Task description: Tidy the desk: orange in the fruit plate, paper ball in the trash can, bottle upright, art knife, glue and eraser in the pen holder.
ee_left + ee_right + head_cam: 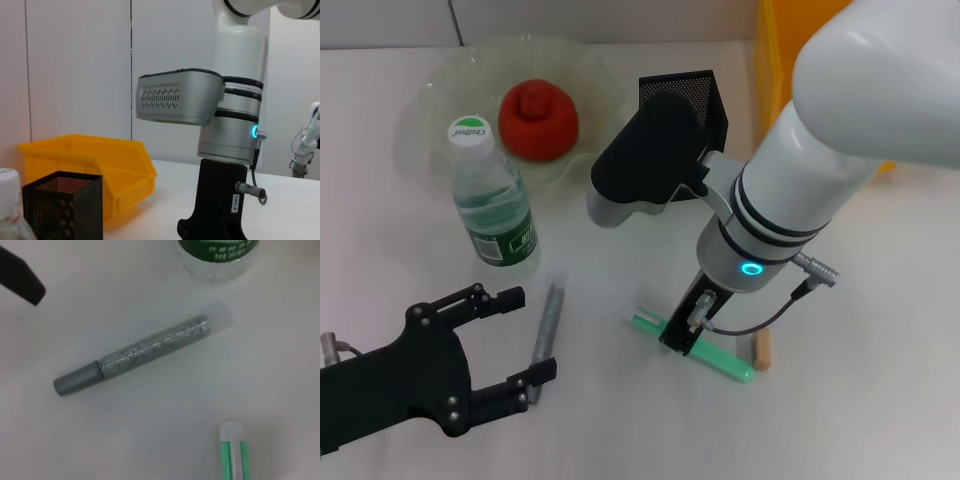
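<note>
Head view: from above, angled down over the white desk (880, 400), taking in both arms. Left wrist view: low, near desk level, facing sideways toward the right arm (230, 120), with pen holder (62, 207) and trash can (90, 165) at lower left. Right wrist view: close, straight down on the glue (145, 352), shared with the head view's lower centre (547, 325).
</note>
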`<state>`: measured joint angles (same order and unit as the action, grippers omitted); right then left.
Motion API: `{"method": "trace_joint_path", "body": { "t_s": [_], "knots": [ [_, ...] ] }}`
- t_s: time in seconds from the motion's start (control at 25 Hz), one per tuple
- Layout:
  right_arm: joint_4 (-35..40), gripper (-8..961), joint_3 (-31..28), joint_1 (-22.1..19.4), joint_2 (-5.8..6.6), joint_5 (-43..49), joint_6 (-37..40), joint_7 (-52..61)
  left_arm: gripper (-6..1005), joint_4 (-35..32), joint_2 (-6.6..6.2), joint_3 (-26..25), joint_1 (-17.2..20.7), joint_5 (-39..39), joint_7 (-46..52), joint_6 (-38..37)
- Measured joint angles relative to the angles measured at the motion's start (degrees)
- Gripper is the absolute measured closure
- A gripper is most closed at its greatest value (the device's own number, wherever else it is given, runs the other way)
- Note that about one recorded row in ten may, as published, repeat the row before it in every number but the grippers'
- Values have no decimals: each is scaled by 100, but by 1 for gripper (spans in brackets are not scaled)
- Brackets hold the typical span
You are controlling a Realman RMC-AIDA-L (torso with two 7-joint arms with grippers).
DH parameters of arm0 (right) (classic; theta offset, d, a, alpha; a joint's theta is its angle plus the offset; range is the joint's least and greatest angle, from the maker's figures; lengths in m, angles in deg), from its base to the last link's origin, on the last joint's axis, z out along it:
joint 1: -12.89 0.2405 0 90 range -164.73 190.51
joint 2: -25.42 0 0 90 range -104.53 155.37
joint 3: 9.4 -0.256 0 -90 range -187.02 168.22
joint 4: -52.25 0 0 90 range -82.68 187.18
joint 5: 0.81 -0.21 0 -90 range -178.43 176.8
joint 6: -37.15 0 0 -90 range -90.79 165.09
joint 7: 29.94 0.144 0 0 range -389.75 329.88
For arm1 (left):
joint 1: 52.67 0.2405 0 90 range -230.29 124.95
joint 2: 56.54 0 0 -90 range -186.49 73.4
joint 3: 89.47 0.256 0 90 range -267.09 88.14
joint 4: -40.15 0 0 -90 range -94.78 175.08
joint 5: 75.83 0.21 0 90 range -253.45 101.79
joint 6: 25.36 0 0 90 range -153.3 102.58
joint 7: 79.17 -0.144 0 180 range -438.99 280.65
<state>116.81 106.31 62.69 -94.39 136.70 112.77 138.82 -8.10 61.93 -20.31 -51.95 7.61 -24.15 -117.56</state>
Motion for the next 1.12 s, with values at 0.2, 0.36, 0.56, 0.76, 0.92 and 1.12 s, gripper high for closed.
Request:
{"method": "trace_joint_path", "body": {
  "t_s": [0.2,0.36,0.56,0.76,0.92,1.12],
  "knots": [
    [281,770,-23,-140,5,124,32,0,254,2,0,-14,-8,-4,0,-6],
    [782,760,-392,-359,30,330,188,-1,254,29,0,-59,-15,-5,0,-39],
    [2103,748,-1717,-928,51,479,724,-301,255,59,0,-230,-23,-6,0,-310],
    [3492,736,-3068,-1893,42,80,326,-1129,255,113,0,-281,-25,3,0,-424],
    [3516,726,-3372,-2975,52,-1777,-1142,-3104,256,222,0,-282,-70,30,0,-444],
    [1865,714,-3406,-3366,40,-4841,-1995,-6676,256,495,-6,-282,-263,55,0,-446]
  ]
}}
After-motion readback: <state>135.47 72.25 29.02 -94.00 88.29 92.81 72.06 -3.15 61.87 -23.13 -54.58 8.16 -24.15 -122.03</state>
